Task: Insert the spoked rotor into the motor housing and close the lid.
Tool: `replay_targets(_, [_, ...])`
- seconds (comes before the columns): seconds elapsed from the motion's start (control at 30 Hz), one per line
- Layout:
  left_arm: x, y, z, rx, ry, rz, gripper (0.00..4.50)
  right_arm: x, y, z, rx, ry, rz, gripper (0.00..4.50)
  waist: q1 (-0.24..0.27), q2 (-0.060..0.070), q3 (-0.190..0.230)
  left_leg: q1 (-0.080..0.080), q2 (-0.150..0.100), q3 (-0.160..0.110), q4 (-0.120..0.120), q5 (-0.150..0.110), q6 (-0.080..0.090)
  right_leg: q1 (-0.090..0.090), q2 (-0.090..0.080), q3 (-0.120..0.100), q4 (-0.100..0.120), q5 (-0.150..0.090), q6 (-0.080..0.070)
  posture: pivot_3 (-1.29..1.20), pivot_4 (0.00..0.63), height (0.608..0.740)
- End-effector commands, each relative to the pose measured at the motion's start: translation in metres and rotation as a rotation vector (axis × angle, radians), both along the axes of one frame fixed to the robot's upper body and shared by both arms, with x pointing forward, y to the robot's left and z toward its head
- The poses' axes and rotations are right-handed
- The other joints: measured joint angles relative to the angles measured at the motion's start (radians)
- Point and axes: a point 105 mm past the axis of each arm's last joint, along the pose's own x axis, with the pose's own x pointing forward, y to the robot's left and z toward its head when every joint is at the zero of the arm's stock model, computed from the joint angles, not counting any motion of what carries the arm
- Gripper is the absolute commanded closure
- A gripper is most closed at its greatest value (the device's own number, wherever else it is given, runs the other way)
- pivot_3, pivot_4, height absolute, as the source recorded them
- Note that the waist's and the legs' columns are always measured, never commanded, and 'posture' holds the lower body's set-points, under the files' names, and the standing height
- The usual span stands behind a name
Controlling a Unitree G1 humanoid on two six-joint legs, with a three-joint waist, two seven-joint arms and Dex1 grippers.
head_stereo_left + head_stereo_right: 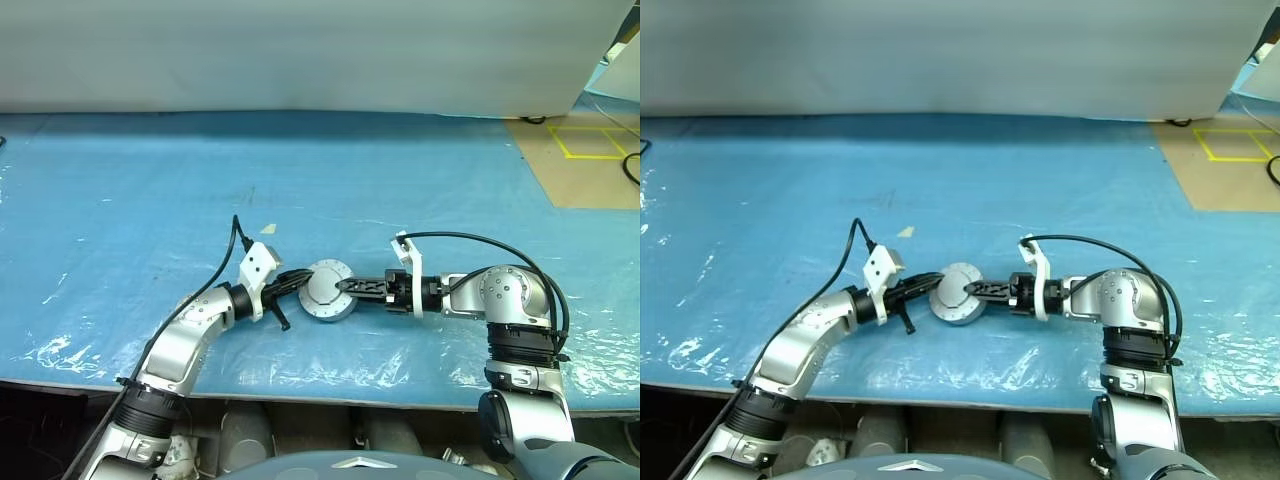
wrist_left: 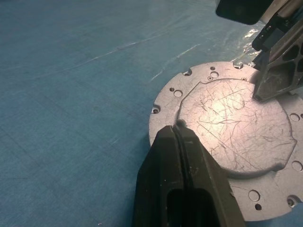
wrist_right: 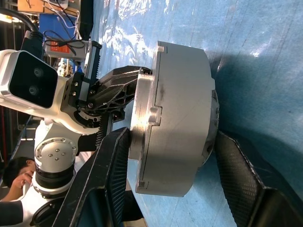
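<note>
The motor housing (image 1: 327, 290) is a round silver-grey casing in the middle of the blue sheet, between my two grippers. Its plain scratched face with small rim holes (image 2: 236, 127) points up, so its inside is hidden. The spoked rotor and the lid are hidden. My left gripper (image 1: 303, 281) comes in from the left, shut, with its tips (image 2: 177, 126) lying on the casing's top face near the rim. My right gripper (image 1: 345, 286) reaches in from the right and straddles the casing (image 3: 175, 109). One of its fingers (image 3: 113, 175) is at the top flange and the other is under the casing, both close to it.
The blue plastic sheet (image 1: 150, 200) covers most of the table, and its front edge (image 1: 300, 385) runs just below my arms. A brown patch of the table top with yellow tape (image 1: 590, 150) lies at the back right. Part of a person (image 3: 12, 175) shows behind my left arm in the right wrist view.
</note>
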Motion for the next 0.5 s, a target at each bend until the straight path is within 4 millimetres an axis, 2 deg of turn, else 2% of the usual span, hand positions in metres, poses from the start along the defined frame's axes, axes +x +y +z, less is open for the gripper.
replay_targets(0.03, [-0.011, -0.011, -0.019, 0.021, 0.075, -0.045, 4.50, -0.004, 0.023, 0.028, 0.144, -0.071, 0.092, 2.11, 0.000, 0.000, 0.000, 0.000, 0.000, 0.000, 0.000, 0.000, 0.000, 0.000, 0.000, 0.000, 0.000, 0.000, 0.000, 0.00, 0.150, 0.740])
replay_targets(0.2, [-0.010, -0.011, -0.019, 0.020, 0.073, -0.042, 4.50, 0.010, 0.024, 0.026, 0.128, -0.104, 0.020, 2.11, 0.000, 0.000, 0.000, 0.000, 0.000, 0.000, 0.000, 0.000, 0.000, 0.000, 0.000, 0.000, 0.000, 0.000, 0.000, 0.00, 0.150, 0.740])
replay_targets(0.43, [-0.010, -0.011, -0.018, 0.017, 0.071, -0.041, 4.50, 0.008, 0.027, 0.032, 0.172, -0.106, 0.021, 2.11, 0.000, 0.001, 0.000, 0.000, 0.000, 0.000, 0.000, 0.000, 0.000, 0.000, 0.000, 0.000, 0.001, 0.000, 0.000, 0.00, 0.150, 0.740])
replay_targets(0.5, [-0.010, -0.012, -0.019, 0.017, 0.072, -0.042, 4.50, 0.016, 0.025, 0.029, 0.153, -0.115, -0.021, 2.11, 0.000, 0.001, 0.000, 0.000, 0.000, 0.000, 0.000, 0.000, 0.000, 0.000, 0.000, 0.000, 0.001, 0.000, 0.000, 0.00, 0.150, 0.740])
